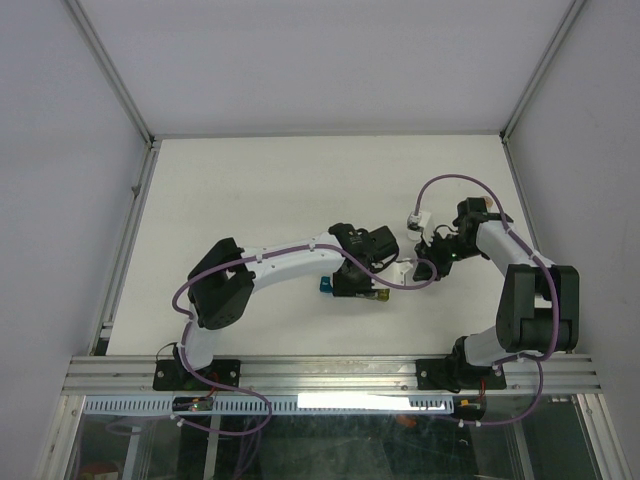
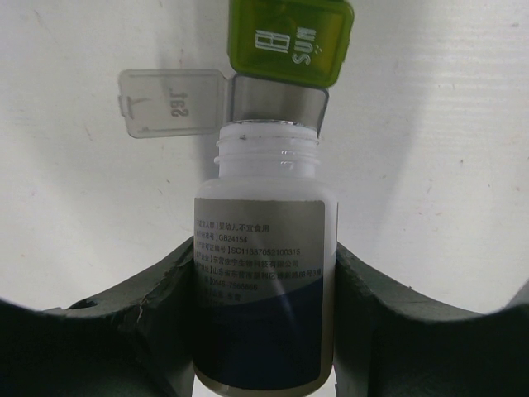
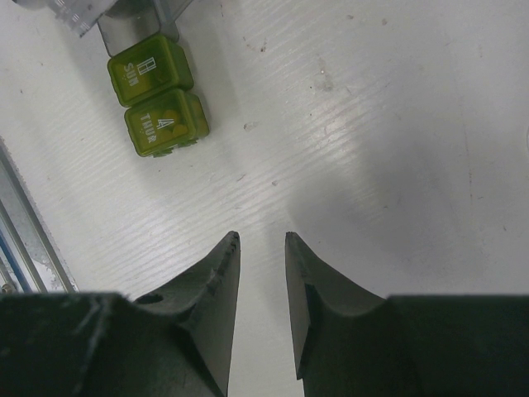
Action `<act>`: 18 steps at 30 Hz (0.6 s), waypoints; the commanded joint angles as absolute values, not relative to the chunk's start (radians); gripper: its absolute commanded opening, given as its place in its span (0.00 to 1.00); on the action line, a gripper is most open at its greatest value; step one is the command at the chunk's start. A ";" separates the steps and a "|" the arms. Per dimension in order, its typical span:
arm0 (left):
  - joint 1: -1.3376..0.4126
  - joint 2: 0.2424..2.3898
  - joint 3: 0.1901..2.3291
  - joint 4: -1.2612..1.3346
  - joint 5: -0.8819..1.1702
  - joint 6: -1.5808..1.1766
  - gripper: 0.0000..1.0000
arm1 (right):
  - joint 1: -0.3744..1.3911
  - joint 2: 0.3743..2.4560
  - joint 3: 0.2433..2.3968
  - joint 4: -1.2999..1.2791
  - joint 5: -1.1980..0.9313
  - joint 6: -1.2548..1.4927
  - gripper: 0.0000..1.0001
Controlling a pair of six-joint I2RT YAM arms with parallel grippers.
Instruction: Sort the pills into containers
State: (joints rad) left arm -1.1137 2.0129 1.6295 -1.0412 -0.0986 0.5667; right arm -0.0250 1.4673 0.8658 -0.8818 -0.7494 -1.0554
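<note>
My left gripper (image 2: 264, 246) is shut on a white bottle (image 2: 266, 281) with a dark label. The bottle has no cap, and its open mouth (image 2: 266, 142) rests against an open grey compartment (image 2: 277, 101) of the containers. That compartment's clear lid (image 2: 169, 102) is flipped aside, and a shut yellow-green compartment (image 2: 291, 39) sits beside it. From above, the containers (image 1: 325, 286) lie mostly hidden under the left gripper (image 1: 383, 265). My right gripper (image 3: 261, 237) hovers over bare table, open by a narrow gap and holding nothing. Two yellow-green compartments (image 3: 157, 98) lie ahead of it to the left. No pills show.
An aluminium rail (image 3: 25, 240) runs along the near table edge, left of the right gripper. Purple cables (image 1: 455, 182) loop above the right arm. White walls with metal posts (image 1: 110, 70) enclose the table on three sides.
</note>
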 commanded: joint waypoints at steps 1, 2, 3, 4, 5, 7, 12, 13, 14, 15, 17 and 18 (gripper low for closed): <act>-1.123 1.971 1.636 -1.010 -0.120 0.586 0.00 | -0.035 1.467 0.902 -0.881 -0.790 -1.059 0.31; -1.127 1.977 1.633 -1.029 -0.153 0.587 0.00 | -0.035 1.471 0.905 -0.884 -0.787 -1.058 0.31; -1.136 2.001 1.692 -1.078 -0.150 0.558 0.00 | -0.035 1.472 0.906 -0.886 -0.783 -1.057 0.31; -1.139 2.011 1.732 -1.091 -0.105 0.539 0.00 | -0.035 1.469 0.903 -0.881 -0.784 -1.057 0.31; -1.133 1.990 1.688 -1.052 -0.082 0.563 0.00 | -0.035 1.468 0.900 -0.878 -0.787 -1.057 0.32; -1.125 1.963 1.597 -0.999 -0.149 0.603 0.00 | -0.035 1.472 0.906 -0.883 -0.784 -1.057 0.31; -1.124 1.991 1.638 -1.028 -0.141 0.597 0.00 | -0.035 1.470 0.904 -0.881 -0.785 -1.055 0.31; -1.131 2.008 1.691 -1.070 -0.159 0.572 0.00 | -0.035 1.471 0.907 -0.884 -0.781 -1.054 0.31; -1.138 2.024 1.746 -1.101 -0.135 0.551 0.00 | -0.036 1.469 0.905 -0.884 -0.778 -1.054 0.31; -1.139 2.011 1.740 -1.089 -0.098 0.561 0.00 | -0.037 1.466 0.900 -0.879 -0.780 -1.054 0.31; -1.132 1.983 1.643 -1.040 -0.145 0.611 0.00 | -0.037 1.467 0.903 -0.877 -0.784 -1.054 0.32; -1.134 2.002 1.672 -1.074 -0.175 0.593 0.00 | -0.037 1.470 0.907 -0.883 -0.781 -1.054 0.31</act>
